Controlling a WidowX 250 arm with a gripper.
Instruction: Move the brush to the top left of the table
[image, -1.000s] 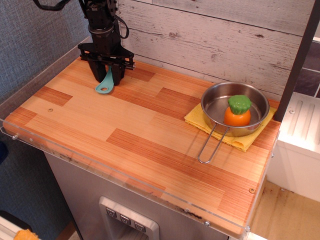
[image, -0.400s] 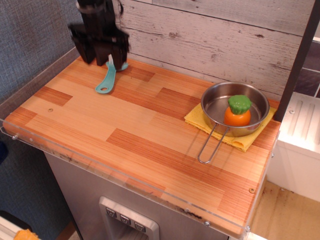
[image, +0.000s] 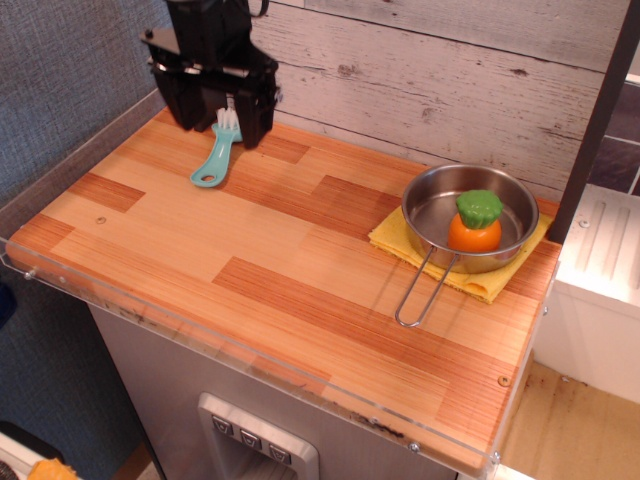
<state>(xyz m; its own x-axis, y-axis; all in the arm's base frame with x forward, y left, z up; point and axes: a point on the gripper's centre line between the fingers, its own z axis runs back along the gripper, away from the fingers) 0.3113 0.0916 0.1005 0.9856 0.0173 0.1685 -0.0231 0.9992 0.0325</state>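
Black end effector (image: 218, 112) hovers open and empty above the small turquoise plastic brush (image: 216, 155) — retreat straight up, without nudging it — on the striped wooden bench (image: 300, 270).

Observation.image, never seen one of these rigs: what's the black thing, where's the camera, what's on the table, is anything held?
The black thing is a robot arm's hand, with two fingers pointing down, spread apart. One camera looks down from in front of and above the wooden table. A turquoise brush lies flat near the far left corner, bristles below the open hand. The hand appears to hold nothing. On the right, a steel pan sits on a yellow cloth; inside it is an orange toy vegetable with a green top.
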